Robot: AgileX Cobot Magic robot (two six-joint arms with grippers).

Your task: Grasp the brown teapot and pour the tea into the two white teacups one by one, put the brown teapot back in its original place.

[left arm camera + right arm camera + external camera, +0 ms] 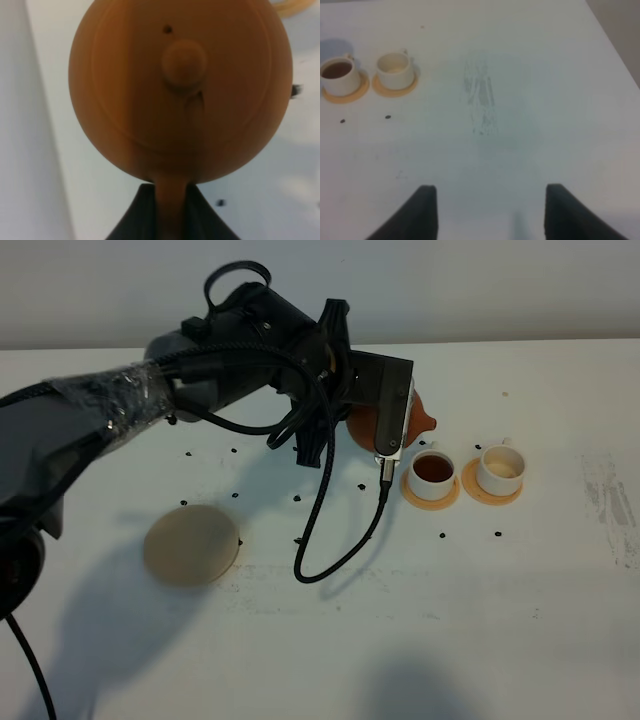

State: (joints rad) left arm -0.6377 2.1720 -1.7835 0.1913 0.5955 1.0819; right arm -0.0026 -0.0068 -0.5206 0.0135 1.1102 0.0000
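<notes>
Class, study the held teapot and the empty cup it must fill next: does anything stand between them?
Only the filled cup sits close to that path, right beside the empty cup on the side of the teapot. Nothing else shows between them.

Brown teapot (423,412) is held level beside one teacup (432,481) holding tea (432,469) — second teacup (500,471) alongside.

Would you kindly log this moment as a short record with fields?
teapot: off the coaster, handle gripped by the left claw, spout beside the filled cup
filled cup: holds dark tea
other cup: pale inside, no tea visible
coaster: bare
right claw: open, holding nothing, away from both cups
</notes>
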